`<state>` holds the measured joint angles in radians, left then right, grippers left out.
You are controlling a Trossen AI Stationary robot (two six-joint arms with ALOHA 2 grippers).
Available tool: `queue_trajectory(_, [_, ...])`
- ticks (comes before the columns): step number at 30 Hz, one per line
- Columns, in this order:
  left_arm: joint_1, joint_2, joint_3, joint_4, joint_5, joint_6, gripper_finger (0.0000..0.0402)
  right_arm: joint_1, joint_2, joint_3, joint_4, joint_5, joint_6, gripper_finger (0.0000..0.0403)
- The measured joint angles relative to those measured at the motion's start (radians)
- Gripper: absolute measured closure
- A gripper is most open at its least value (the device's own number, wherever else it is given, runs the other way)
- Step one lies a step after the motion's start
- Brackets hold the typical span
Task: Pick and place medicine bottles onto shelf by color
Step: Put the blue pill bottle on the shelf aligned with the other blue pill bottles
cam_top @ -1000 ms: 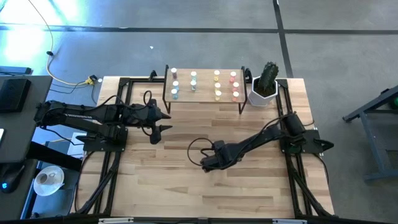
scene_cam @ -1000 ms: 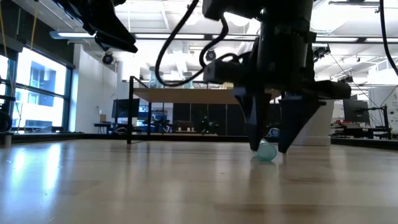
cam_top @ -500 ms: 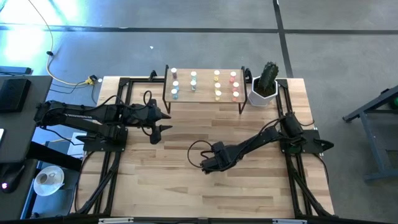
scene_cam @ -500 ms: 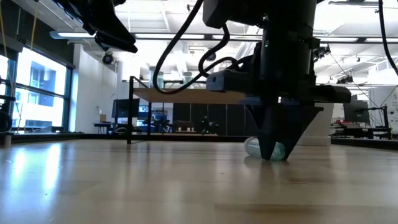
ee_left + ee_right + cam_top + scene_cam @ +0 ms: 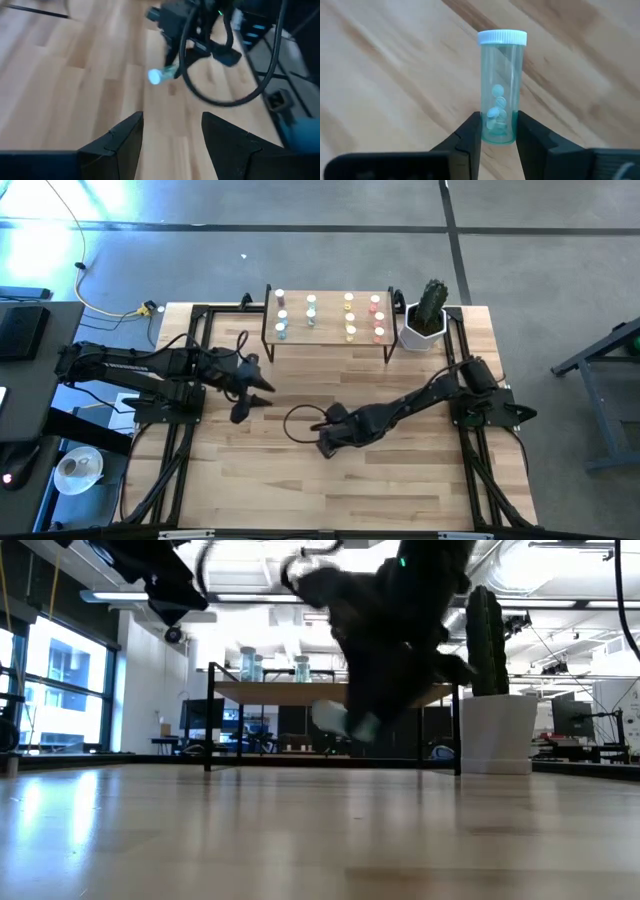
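Note:
A clear green medicine bottle [image 5: 499,90] with a white cap and a few pale pills is in my right gripper [image 5: 499,135], above the table's middle [image 5: 322,446]. It also shows in the low view [image 5: 345,722] and the left wrist view [image 5: 161,75]. My left gripper [image 5: 248,392] is open and empty, raised over the table's left half and facing the right gripper. The shelf [image 5: 330,340] stands at the far edge with several bottles [image 5: 312,310] upright on it in rows. My right gripper pinches the bottle's closed bottom end [image 5: 498,131] between its two fingers, one on each side. The bottle sticks out ahead of the fingers, with its white cap [image 5: 502,37] farthest from them. It is lifted clear of the table [image 5: 345,722] and lies tilted.
A white pot with a cactus [image 5: 428,320] stands just right of the shelf. Black frame rails [image 5: 180,430] run along the table's left and right sides. Bare wood lies between the arms and the near edge.
My right gripper stood open astride the bottle, which lay on the table. It has shut on the bottle, lifted it clear, tipped, and moved a little toward the table's left. My left gripper has turned toward the near side.

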<state>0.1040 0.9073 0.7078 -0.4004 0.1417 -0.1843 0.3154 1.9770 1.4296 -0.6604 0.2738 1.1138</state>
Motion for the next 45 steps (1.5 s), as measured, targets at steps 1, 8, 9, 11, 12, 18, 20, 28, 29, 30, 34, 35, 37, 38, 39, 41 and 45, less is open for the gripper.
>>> queue_trajectory(1, [0.0, 0.0, 0.0, 0.0, 0.018, 0.0, 0.0209, -0.002, -0.008, 0.0, 0.029, 0.009, -0.043, 0.0317])
queue_trajectory(8, [0.0, 0.0, 0.0, 0.001, 0.061, 0.003, 0.0209, -0.035, -0.054, 0.0, 0.238, 0.01, -0.311, 0.0317])
queue_trajectory(9, [0.0, 0.0, 0.0, 0.0, 0.06, 0.003, 0.0209, -0.041, -0.056, 0.0, 0.26, 0.007, -0.337, 0.0317])
queue_trajectory(11, [0.0, 0.0, 0.0, 0.001, 0.06, 0.004, 0.0209, -0.049, -0.064, 0.0, 0.293, -0.005, -0.383, 0.0317])
queue_trajectory(12, [0.0, 0.0, 0.0, 0.001, 0.06, 0.004, 0.0209, -0.055, -0.068, 0.0, 0.302, -0.012, -0.399, 0.0317])
queue_trajectory(18, [0.0, 0.004, 0.001, 0.007, 0.058, 0.004, 0.0209, -0.079, -0.074, 0.0, 0.423, -0.07, -0.525, 0.0318])
queue_trajectory(20, [0.0, 0.01, 0.001, 0.014, 0.057, 0.014, 0.0209, -0.088, -0.074, 0.0, 0.462, -0.097, -0.559, 0.0318])
queue_trajectory(28, [-0.002, 0.067, 0.001, 0.097, 0.061, 0.02, 0.0209, -0.12, -0.075, 0.0, 0.512, -0.13, -0.625, 0.0318])
queue_trajectory(29, [-0.002, 0.075, 0.001, 0.109, 0.061, 0.02, 0.0209, -0.123, -0.075, 0.0, 0.513, -0.13, -0.625, 0.0318])
queue_trajectory(30, [-0.002, 0.083, 0.001, 0.121, 0.061, 0.02, 0.0209, -0.126, -0.075, 0.0, 0.513, -0.13, -0.625, 0.0318])
queue_trajectory(34, [-0.002, 0.102, 0.001, 0.12, 0.064, 0.019, 0.0209, -0.134, -0.075, 0.0, 0.513, -0.13, -0.626, 0.0318])
queue_trajectory(35, [-0.002, 0.106, 0.001, 0.118, 0.069, 0.012, 0.0209, -0.134, -0.075, 0.0, 0.513, -0.13, -0.633, 0.0318])
queue_trajectory(37, [-0.002, 0.119, 0.001, 0.123, 0.079, 0.004, 0.0209, -0.134, -0.075, 0.0, 0.516, -0.131, -0.644, 0.0318])
queue_trajectory(38, [-0.002, 0.125, 0.001, 0.127, 0.083, 0.004, 0.0209, -0.134, -0.075, 0.0, 0.516, -0.131, -0.644, 0.0318])
queue_trajectory(39, [-0.002, 0.131, 0.001, 0.134, 0.084, 0.004, 0.0209, -0.134, -0.075, 0.0, 0.518, -0.132, -0.644, 0.0318])
queue_trajectory(41, [-0.002, 0.137, 0.001, 0.149, 0.084, 0.004, 0.0209, -0.133, -0.075, 0.0, 0.521, -0.133, -0.644, 0.0318])
queue_trajectory(45, [-0.002, 0.141, 0.001, 0.176, 0.084, 0.004, 0.0209, -0.134, -0.075, 0.0, 0.523, -0.133, -0.644, 0.0318])
